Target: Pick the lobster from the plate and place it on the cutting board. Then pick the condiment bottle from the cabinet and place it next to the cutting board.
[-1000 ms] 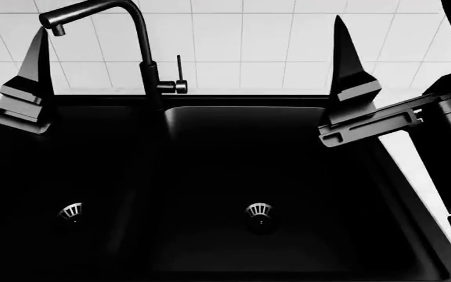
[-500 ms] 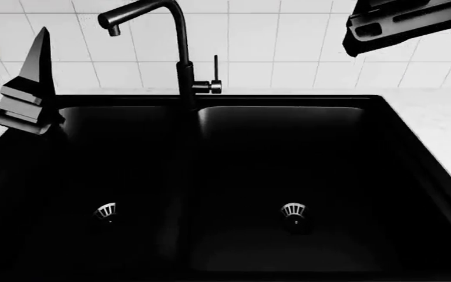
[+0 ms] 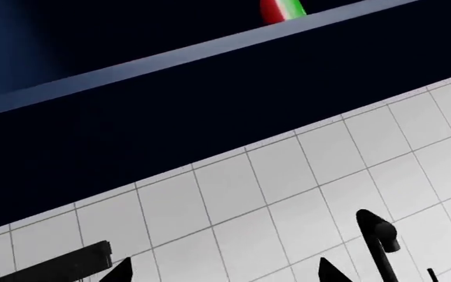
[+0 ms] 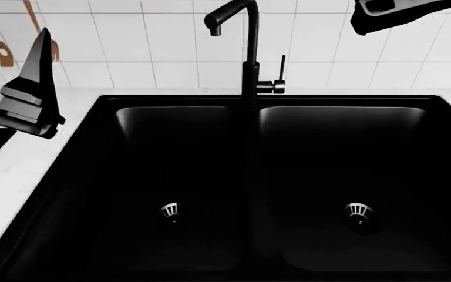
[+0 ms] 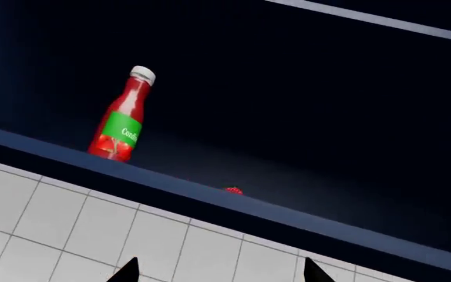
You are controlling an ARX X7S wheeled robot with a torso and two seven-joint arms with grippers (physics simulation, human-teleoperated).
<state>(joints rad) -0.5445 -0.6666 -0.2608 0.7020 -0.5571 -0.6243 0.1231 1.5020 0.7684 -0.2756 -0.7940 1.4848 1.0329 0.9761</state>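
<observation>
While my right gripper [image 5: 219, 271] hangs spread and empty, the bottle [image 5: 122, 117] stands in the cabinet [image 5: 304, 106]; my left gripper [image 3: 221, 271] is spread too.

Both grippers' jaws apart, empty

The condiment bottle [image 5: 124, 117] stands upright in the dark cabinet [image 5: 304, 88] above white tiles [image 5: 92, 235].

Head cam sits close above the black double sink [image 4: 209, 176], aimed down and forward at the faucet [image 4: 245, 53] and tiled wall [image 4: 171, 47]. Both wrist cams tilt up past their fingertips at that wall and the dark cabinet shelf [image 5: 209, 197], sharing the condiment bottle [image 5: 124, 117].
</observation>
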